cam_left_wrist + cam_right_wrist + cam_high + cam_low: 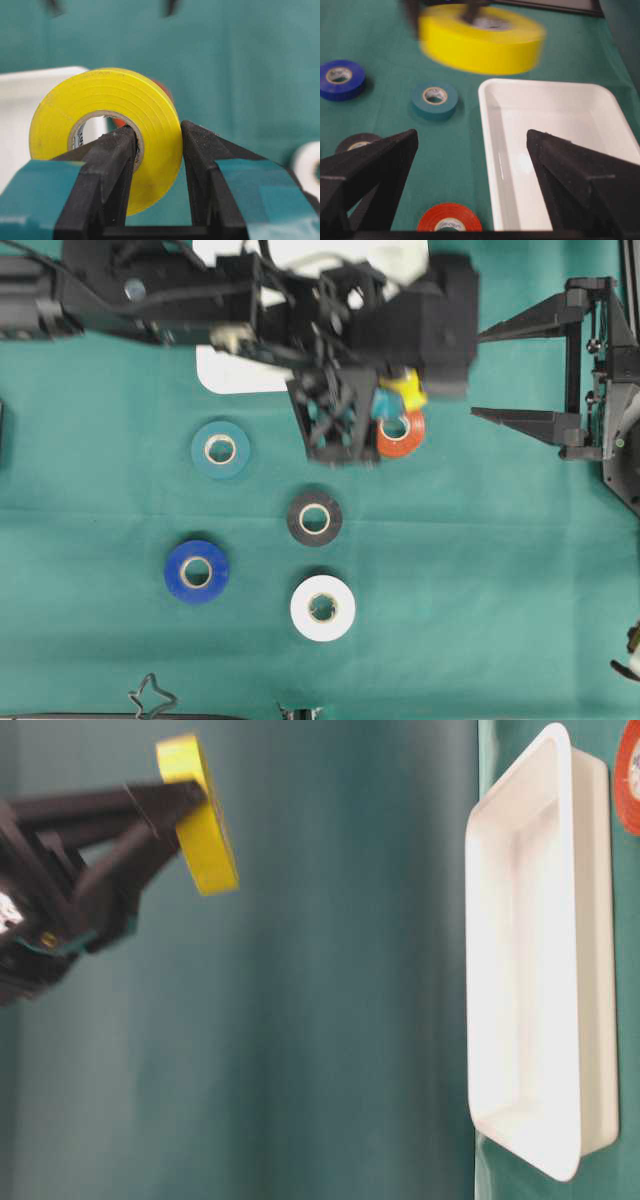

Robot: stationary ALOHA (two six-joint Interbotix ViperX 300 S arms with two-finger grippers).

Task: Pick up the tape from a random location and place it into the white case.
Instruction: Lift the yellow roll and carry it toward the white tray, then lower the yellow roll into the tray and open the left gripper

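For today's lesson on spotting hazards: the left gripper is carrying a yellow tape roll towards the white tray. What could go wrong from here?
1. The left gripper pinches only one wall of the yellow tape, one finger through its hole; the roll might swing or slip.
2. The roll hangs beside the white tray's rim, so an early release could land it on the cloth.
3. The red tape lies close to the tray; a low pass might knock it.

Left gripper (157,165) is up in the air pinched tight on the yellow tape (107,127), right gripper (472,187) just sits wide open.
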